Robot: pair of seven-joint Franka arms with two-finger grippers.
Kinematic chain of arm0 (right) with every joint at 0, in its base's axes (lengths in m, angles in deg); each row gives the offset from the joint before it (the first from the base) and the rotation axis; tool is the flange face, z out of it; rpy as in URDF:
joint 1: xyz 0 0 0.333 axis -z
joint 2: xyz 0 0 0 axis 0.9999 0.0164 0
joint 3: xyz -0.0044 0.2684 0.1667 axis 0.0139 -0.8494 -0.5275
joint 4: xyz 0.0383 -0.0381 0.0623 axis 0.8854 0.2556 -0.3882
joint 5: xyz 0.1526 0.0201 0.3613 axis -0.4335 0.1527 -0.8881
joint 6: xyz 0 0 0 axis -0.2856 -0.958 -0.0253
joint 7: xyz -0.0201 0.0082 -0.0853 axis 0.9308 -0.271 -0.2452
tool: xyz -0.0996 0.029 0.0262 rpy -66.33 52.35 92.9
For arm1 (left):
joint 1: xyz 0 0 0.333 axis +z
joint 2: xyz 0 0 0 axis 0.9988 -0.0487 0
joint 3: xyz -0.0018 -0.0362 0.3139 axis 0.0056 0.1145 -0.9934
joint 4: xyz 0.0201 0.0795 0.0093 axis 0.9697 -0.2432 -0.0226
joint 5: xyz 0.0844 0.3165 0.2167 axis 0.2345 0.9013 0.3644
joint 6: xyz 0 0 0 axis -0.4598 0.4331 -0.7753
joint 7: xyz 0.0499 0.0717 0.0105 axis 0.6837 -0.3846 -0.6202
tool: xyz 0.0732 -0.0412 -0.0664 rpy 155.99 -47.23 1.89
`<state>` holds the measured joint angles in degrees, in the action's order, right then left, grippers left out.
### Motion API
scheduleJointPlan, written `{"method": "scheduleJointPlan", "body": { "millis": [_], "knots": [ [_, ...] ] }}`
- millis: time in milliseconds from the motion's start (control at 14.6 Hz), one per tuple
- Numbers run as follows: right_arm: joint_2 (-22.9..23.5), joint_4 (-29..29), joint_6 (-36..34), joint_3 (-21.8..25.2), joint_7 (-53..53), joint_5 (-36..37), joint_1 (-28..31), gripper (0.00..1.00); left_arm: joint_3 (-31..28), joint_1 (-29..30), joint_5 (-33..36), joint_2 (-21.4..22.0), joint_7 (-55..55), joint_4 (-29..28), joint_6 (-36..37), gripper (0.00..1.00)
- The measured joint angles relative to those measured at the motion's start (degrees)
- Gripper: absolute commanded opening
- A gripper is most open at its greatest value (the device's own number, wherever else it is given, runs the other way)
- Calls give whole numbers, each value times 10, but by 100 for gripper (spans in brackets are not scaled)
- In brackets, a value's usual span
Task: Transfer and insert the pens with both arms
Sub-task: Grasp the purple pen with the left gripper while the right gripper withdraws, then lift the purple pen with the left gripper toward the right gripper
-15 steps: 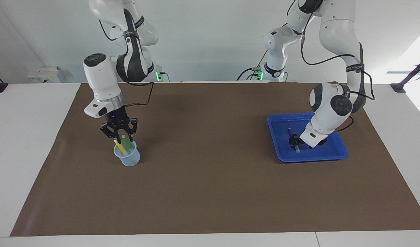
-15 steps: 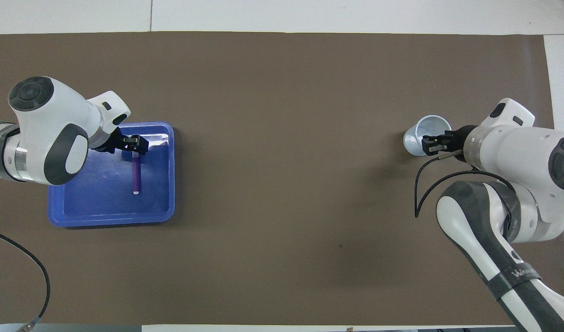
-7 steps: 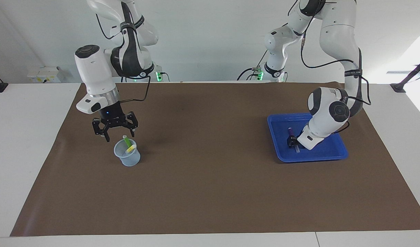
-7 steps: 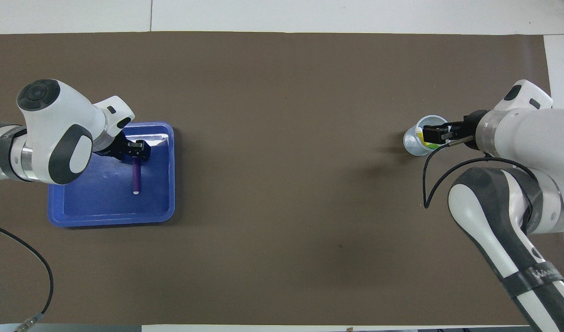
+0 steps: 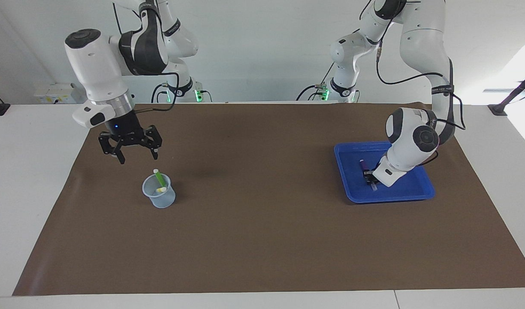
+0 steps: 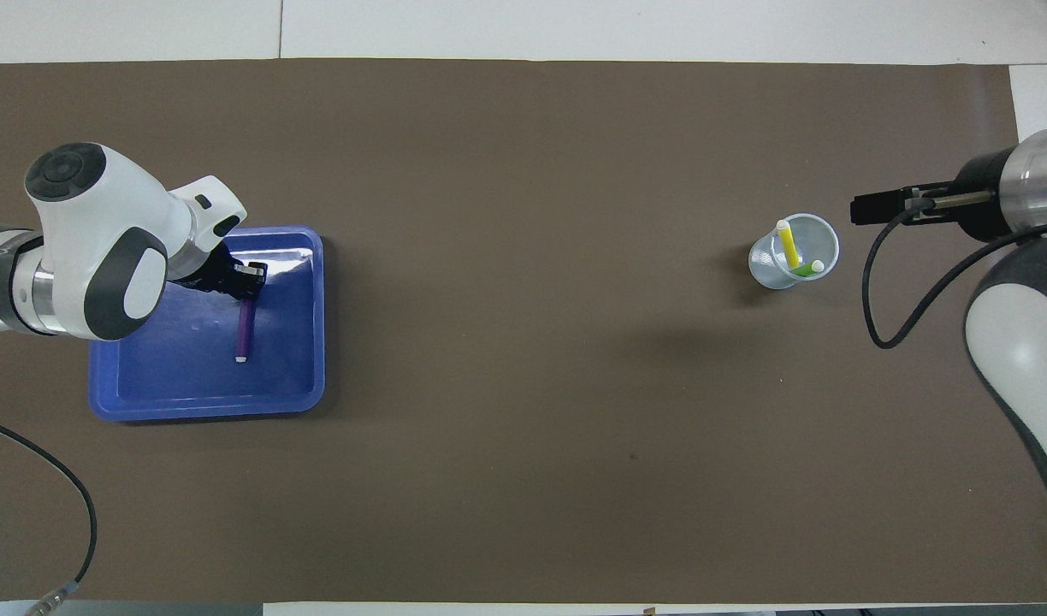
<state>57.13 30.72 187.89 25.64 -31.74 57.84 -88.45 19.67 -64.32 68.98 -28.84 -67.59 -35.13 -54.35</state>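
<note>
**Two pens in the cup, the purple one gripped in the tray**

The purple pen (image 6: 245,332) is a short slim marker with a whitish cap end, lying flat in the blue tray (image 6: 305,376) at the left arm's end of the tabletop, its cap end pointing toward the robots. The left hand (image 6: 248,282) is down in the tray with its fingers closed tight on the pen's dark end.

The green pen (image 5: 159,176) and the yellow pen (image 6: 787,242) lean inside a clear plastic cup (image 5: 164,200) toward the right arm's end, each whitish cap sticking up above the rim. The two pens cross inside the cup.

The right hand (image 5: 131,153) hangs in the air beside the cup, toward the right arm's end of the tabletop, fingers spread wide and holding nothing.

A brown mat (image 5: 262,240) covers most of the white tabletop (image 5: 26,180). A pale wall (image 5: 254,47) rises at the robots' end, where the white bases of the two arms stand with green lights on them.
</note>
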Motion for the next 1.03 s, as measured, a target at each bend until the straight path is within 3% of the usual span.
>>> {"method": "scheduleJointPlan", "body": {
  "millis": [206,412,756,1031],
  "knots": [
    [0,-52,-82,3,-30,16,0,100,0,0,-5,0,0,2,5,0],
    [-2,-73,-140,3,-53,26,0,100,0,0,-52,-1,0,30,43,0],
    [-12,-74,-183,5,-82,26,-1,100,2,-1,-145,4,-24,156,188,0],
    [-15,-73,-188,5,-99,26,-3,100,21,-1,-235,12,-161,227,264,0]
  ]
}}
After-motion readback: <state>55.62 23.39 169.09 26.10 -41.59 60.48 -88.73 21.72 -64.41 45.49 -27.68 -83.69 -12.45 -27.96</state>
